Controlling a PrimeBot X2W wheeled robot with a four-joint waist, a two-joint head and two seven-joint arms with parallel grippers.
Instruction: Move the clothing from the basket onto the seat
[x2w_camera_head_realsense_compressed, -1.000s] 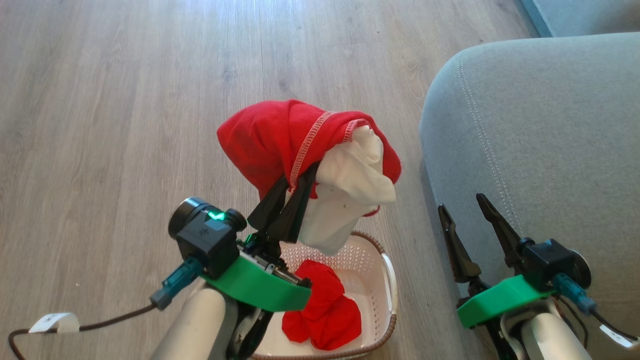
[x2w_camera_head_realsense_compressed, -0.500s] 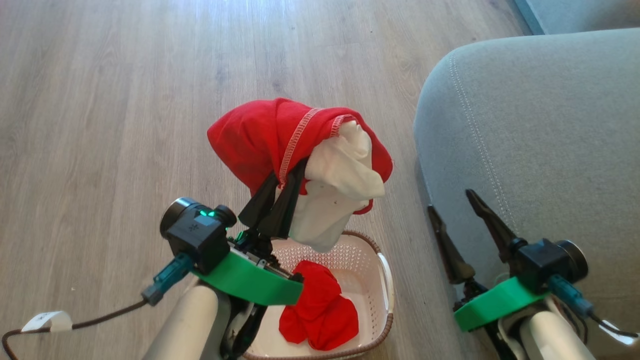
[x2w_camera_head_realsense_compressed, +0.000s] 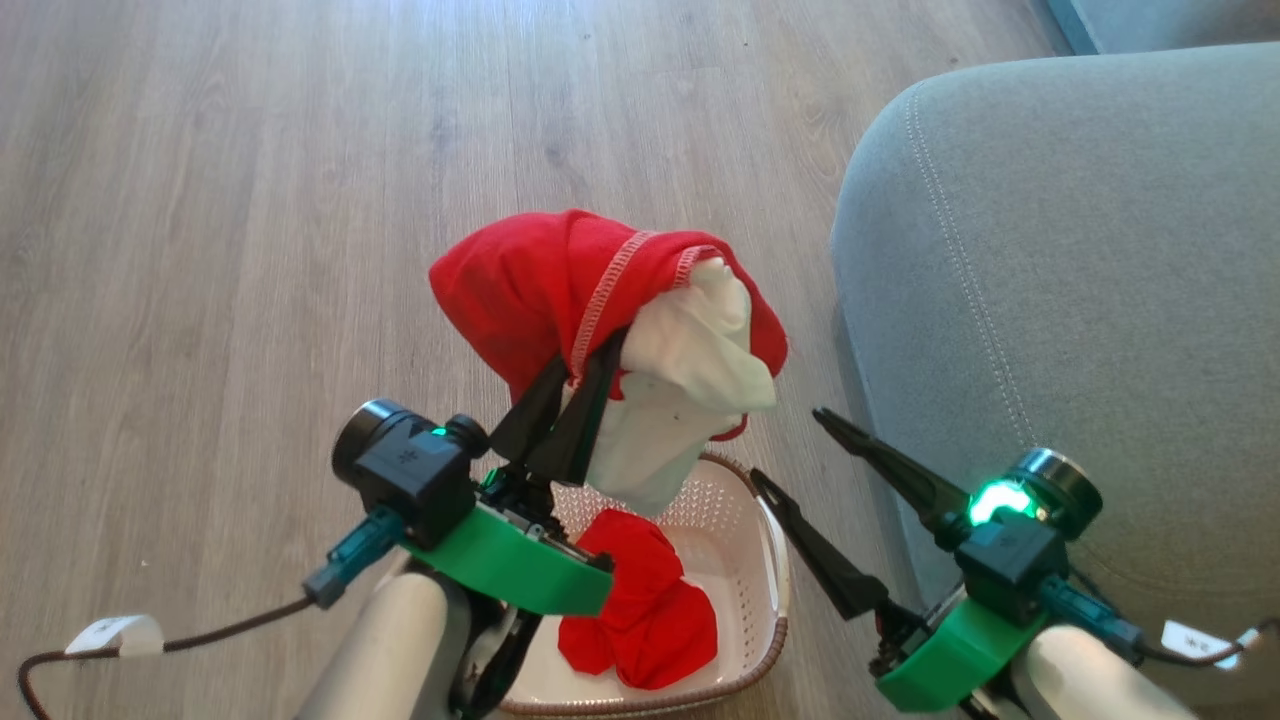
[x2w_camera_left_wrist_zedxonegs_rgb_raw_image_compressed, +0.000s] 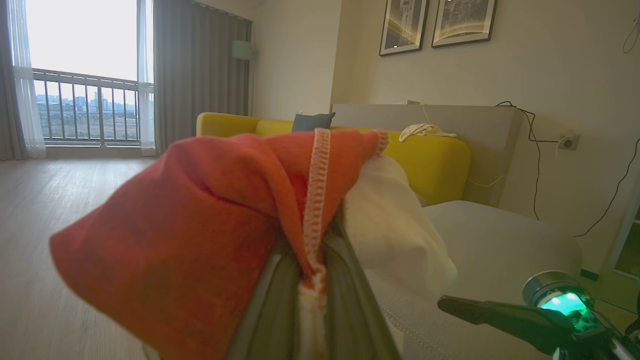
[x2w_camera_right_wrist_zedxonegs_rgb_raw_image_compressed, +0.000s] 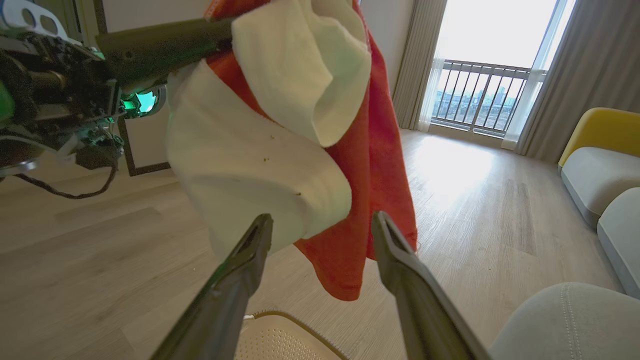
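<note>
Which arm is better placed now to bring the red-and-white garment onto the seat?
Left. The left gripper is shut on the red-and-white garment, lifted above the basket, with the seat just to its right. The right gripper is open and holds nothing.

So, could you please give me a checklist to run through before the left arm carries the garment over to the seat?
1. Grip: the left gripper is shut on the red and white garment: ok.
2. Garment hanging free above the basket: ok.
3. Path to the seat free: not ok; the open right gripper sits between garment and seat.
4. Fabric apart from the right gripper: cannot tell.
5. The basket emptied: not ok; the plain red garment lies inside.
</note>
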